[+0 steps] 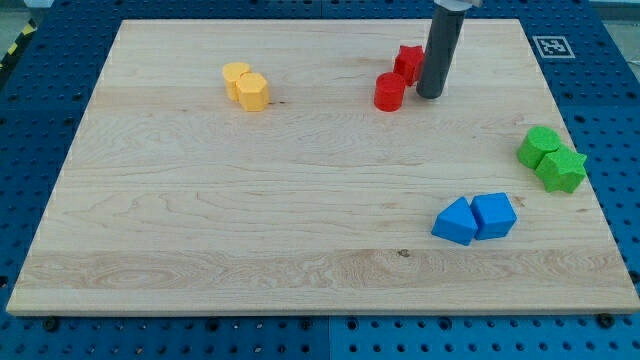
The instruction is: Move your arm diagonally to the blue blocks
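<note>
Two blue blocks sit touching at the view's lower right: a blue wedge-like block on the left and a blue cube-like block on the right. My tip rests on the board near the view's top, just right of a red cylinder and beside a red star-like block. The tip is well above the blue blocks in the view and slightly to their left.
Two yellow blocks sit touching at the view's upper left. Two green blocks sit touching at the right edge of the wooden board. A marker tag lies off the board's top right corner.
</note>
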{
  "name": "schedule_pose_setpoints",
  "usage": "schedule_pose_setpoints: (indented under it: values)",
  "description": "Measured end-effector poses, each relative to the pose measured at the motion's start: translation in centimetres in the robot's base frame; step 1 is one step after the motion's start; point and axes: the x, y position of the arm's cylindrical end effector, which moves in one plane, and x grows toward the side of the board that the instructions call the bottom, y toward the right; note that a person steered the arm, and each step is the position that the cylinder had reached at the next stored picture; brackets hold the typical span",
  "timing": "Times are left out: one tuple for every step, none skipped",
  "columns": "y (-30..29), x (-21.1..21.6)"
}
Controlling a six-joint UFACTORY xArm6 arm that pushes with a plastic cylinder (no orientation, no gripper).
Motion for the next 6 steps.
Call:
schedule_pose_setpoints:
  values:
    - [0.0,0.1]
    - [0.0,0.6]
    - [0.3,1.3]
    - [1.1,3.9]
    - [1.1,5.4]
    - [-1.8,6.4]
